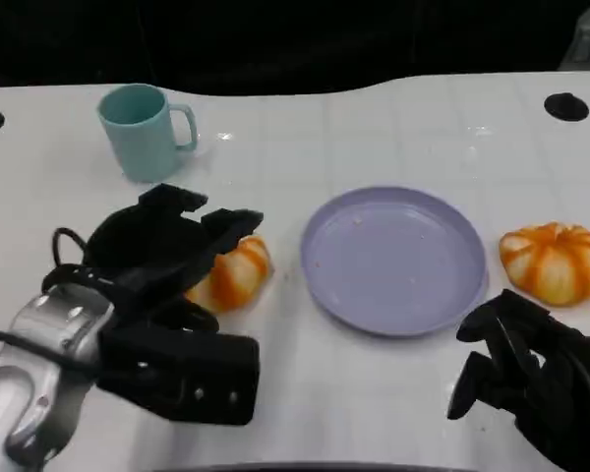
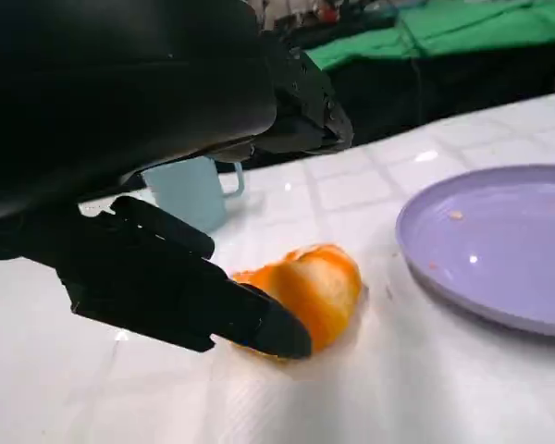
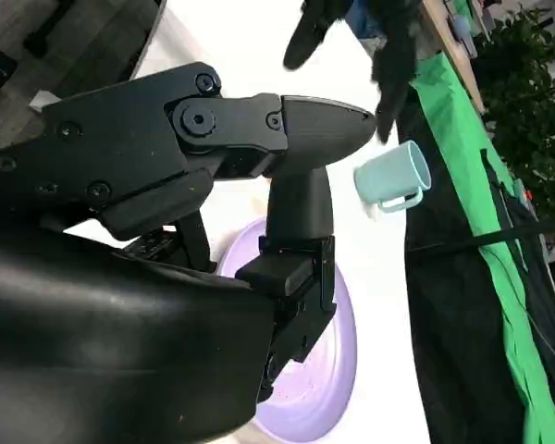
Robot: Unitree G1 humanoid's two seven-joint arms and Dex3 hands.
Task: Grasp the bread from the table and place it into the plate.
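Note:
An orange-and-white bread roll (image 1: 238,275) lies on the white table just left of the lilac plate (image 1: 393,258). My left hand (image 1: 167,265) reaches over it with fingers spread. In the left wrist view one finger (image 2: 194,305) lies against the near side of the roll (image 2: 319,287) while the others hover above it; the roll still rests on the table, short of the plate (image 2: 499,250). A second roll (image 1: 554,260) sits right of the plate. My right hand (image 1: 526,369) hangs low at the near right, holding nothing, its fingers (image 3: 296,139) nearly closed.
A pale teal mug (image 1: 143,130) stands at the back left, behind my left hand, and also appears in the wrist views (image 2: 194,190) (image 3: 393,176). Two dark round holes (image 1: 566,106) mark the table's far corners. The far edge drops into darkness.

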